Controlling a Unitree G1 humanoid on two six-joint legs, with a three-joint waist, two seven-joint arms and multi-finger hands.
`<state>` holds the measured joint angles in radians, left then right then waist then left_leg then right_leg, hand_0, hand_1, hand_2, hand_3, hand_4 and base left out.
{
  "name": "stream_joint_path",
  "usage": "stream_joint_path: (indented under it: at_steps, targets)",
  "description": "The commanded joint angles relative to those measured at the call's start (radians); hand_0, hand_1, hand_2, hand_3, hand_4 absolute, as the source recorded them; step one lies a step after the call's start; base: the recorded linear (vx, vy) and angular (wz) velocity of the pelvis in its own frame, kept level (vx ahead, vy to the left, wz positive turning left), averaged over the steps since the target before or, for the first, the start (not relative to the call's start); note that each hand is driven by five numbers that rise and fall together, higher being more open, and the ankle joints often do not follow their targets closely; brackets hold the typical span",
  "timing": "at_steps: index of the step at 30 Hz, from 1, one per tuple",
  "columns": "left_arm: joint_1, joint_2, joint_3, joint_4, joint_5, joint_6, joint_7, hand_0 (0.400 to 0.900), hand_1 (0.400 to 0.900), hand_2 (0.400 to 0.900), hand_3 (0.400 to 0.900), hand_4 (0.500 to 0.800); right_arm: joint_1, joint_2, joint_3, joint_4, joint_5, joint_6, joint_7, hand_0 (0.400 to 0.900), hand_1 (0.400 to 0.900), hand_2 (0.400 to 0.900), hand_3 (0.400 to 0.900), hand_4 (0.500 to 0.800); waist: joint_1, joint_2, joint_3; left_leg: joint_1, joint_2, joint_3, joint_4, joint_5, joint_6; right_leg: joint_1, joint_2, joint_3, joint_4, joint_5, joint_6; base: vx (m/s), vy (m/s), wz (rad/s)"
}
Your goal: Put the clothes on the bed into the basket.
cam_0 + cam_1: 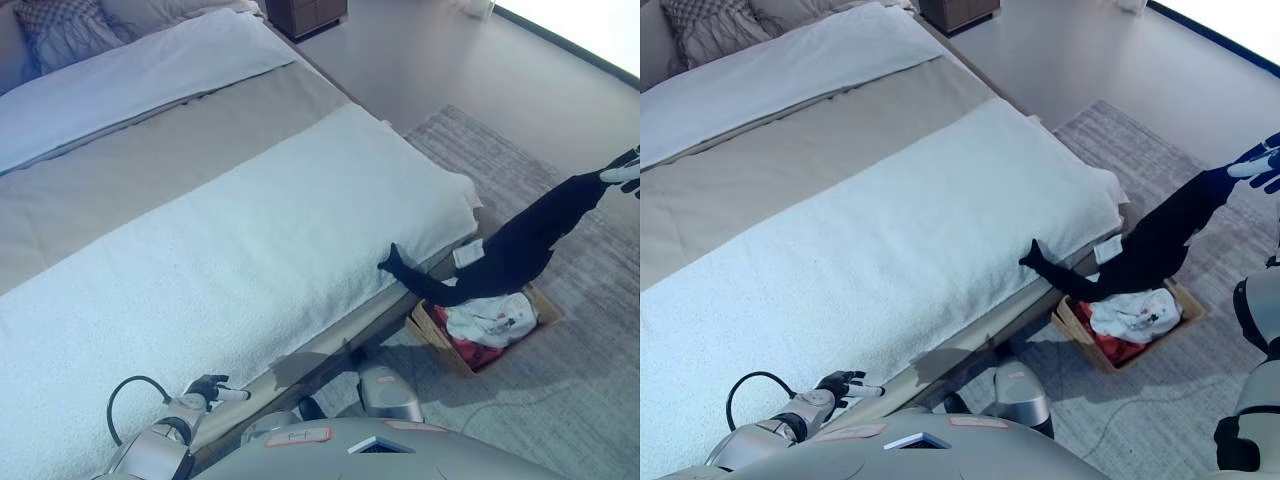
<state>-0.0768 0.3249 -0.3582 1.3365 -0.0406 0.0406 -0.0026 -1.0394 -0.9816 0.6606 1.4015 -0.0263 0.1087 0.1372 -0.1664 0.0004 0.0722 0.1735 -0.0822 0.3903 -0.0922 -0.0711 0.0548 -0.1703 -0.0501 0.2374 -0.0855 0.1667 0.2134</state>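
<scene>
A black garment [510,255] hangs stretched from my right hand [1258,166], raised at the far right edge with its fingers curled round the cloth's top end. The garment's lower end trails onto the bed's edge [392,262], and its middle hangs over the basket [545,312]. The low brown basket sits on the rug beside the bed and holds white [492,320] and red [478,352] clothes. My left hand [212,390] rests at the bed's near edge, fingers spread open, holding nothing.
The bed [230,250] carries a white blanket, a beige cover and pillows [60,30] at the head. A dark nightstand [305,14] stands at the top. A grey rug [560,400] lies under the basket.
</scene>
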Motion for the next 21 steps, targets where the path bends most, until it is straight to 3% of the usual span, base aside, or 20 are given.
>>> stream_joint_path:
  at_steps: [1, 21]
  targets:
    - [-0.007, 0.077, 0.016, 0.045, 0.019, -0.006, 0.02, 0.9, 0.9, 0.9, 0.9, 0.8, -0.148, -0.095, 0.042, 0.015, -0.049, -0.027, -0.072, 0.9, 0.9, 0.9, 0.9, 0.8, 0.009, 0.002, -0.03, -0.045, 0.006, -0.112, 0.113, -0.122, 0.002, -0.022, -0.026, 0.027, 0.083, 0.042, 0.011, 0.0, 0.0, 0.0]
    - [-0.012, 0.06, 0.002, 0.039, 0.029, -0.002, 0.011, 0.9, 0.9, 0.9, 0.9, 0.8, -0.079, -0.111, 0.003, 0.017, -0.052, -0.026, -0.063, 0.9, 0.9, 0.9, 0.9, 0.8, 0.03, 0.003, -0.025, -0.057, 0.015, -0.152, 0.104, -0.106, -0.011, -0.011, -0.038, -0.019, 0.078, 0.028, -0.006, 0.0, -0.011, 0.08]
